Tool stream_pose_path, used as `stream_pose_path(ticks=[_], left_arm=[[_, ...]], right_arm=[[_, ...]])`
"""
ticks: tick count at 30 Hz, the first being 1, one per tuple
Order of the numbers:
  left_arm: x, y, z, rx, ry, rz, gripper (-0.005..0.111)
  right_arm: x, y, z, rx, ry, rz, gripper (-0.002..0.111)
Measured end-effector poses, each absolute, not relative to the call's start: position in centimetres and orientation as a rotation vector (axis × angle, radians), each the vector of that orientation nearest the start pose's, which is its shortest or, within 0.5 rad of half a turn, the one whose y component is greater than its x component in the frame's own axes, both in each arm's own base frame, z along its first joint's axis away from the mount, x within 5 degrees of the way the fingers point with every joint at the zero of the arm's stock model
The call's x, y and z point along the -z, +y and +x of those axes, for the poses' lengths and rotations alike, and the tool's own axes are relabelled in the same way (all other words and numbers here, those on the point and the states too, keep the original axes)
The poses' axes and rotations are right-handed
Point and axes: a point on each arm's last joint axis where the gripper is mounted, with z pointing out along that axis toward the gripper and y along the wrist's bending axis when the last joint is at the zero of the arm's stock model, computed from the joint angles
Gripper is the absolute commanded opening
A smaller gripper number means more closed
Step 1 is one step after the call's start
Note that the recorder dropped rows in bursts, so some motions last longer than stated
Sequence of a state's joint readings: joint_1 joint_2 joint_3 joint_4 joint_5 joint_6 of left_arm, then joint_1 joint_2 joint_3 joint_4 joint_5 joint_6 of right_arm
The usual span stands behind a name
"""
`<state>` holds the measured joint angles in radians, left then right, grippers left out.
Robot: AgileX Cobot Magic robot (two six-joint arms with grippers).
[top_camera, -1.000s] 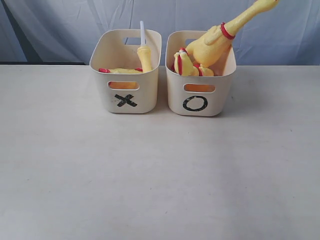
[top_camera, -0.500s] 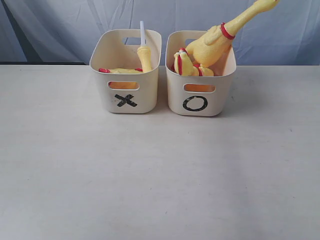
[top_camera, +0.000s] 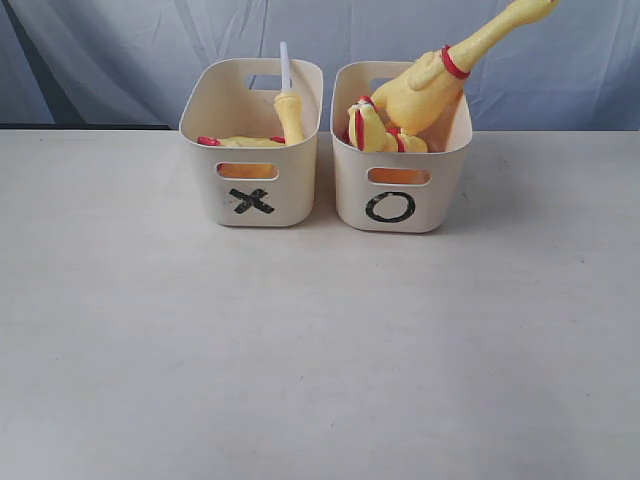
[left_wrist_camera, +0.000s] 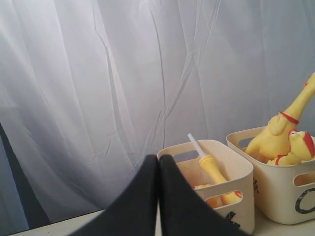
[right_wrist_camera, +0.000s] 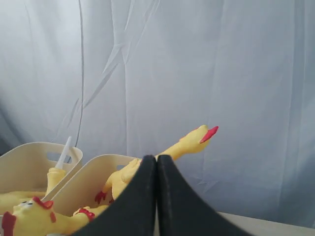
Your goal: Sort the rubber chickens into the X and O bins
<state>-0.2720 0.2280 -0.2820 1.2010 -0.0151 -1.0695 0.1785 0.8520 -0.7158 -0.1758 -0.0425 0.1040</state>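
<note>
Two cream bins stand side by side at the back of the table. The X bin [top_camera: 252, 190] on the left holds yellow rubber chickens [top_camera: 245, 142], one with a white tube [top_camera: 285, 66] sticking up. The O bin [top_camera: 396, 195] on the right holds more chickens [top_camera: 372, 128]; one long chicken [top_camera: 440, 75] leans out over its far right corner. Neither arm shows in the exterior view. My left gripper [left_wrist_camera: 158, 160] is shut with nothing between its black fingers, the X bin [left_wrist_camera: 231, 169] beyond it. My right gripper [right_wrist_camera: 156, 160] is shut and empty too, the O bin [right_wrist_camera: 83, 184] and the leaning chicken [right_wrist_camera: 189, 142] beyond it.
A pale wrinkled curtain [top_camera: 120, 50] hangs behind the table. The grey-white tabletop [top_camera: 320, 350] stretches from the bins toward the front edge.
</note>
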Motion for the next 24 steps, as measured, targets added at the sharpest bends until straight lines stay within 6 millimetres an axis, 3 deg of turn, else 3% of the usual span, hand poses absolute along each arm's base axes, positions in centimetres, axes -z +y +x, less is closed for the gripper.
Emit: stream_pose_path(ticks=[5, 14, 19, 24], left_arm=[[-29.4, -1.8, 6.7, 0.109, 1.406, 0.280, 0.000], [-29.4, -1.7, 6.7, 0.102, 1.412, 0.273, 0.000], [-29.4, -1.7, 6.7, 0.102, 1.412, 0.273, 0.000], [-29.4, -1.7, 6.7, 0.101, 1.413, 0.272, 0.000]], right_arm=[[-34.5, 2.7, 14.6, -0.070, 1.544, -0.227, -0.001], [-30.8, 2.9, 10.5, -0.131, 1.514, -0.288, -0.001], [-29.8, 3.2, 8.6, -0.200, 1.456, -0.341, -0.001], [-30.3, 3.3, 6.7, -0.285, 1.359, -0.388, -0.001]])
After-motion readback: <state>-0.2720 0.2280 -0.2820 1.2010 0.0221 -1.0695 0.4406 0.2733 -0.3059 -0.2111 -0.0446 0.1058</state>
